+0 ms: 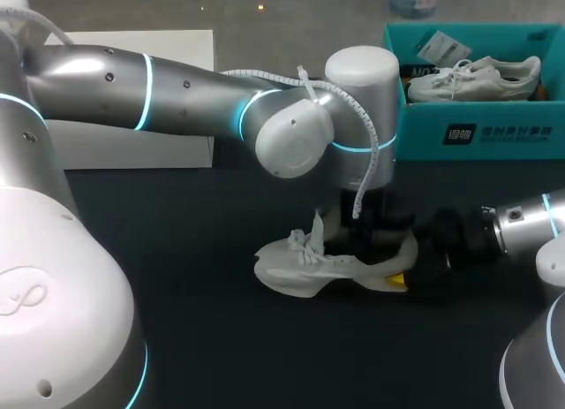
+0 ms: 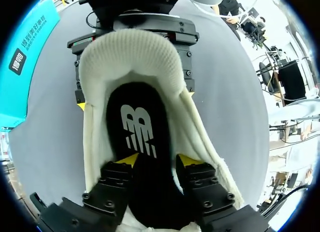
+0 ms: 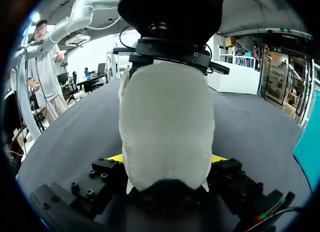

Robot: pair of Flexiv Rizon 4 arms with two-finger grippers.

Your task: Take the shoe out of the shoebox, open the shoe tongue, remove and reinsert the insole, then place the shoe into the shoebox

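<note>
A white shoe point(image 1: 309, 266) lies on the dark table, toe to the left. My right gripper point(image 3: 167, 159) is shut on its heel point(image 3: 165, 127), one yellow tip against each side. My left gripper point(image 2: 160, 162) points down into the shoe's mouth. Its fingers stand apart over the black insole point(image 2: 137, 127), which lies flat inside the shoe point(image 2: 130, 56); nothing is pinched between them. In the head view the left gripper point(image 1: 378, 232) is mostly hidden under its wrist, and the right gripper point(image 1: 402, 269) comes in from the right. The teal shoebox point(image 1: 477, 131) stands at the back right.
A second white shoe point(image 1: 472, 78) and a paper tag lie inside the shoebox. A white flat box point(image 1: 132, 151) sits at the back left, partly behind my left arm. Dark table surface stretches in front of the shoe.
</note>
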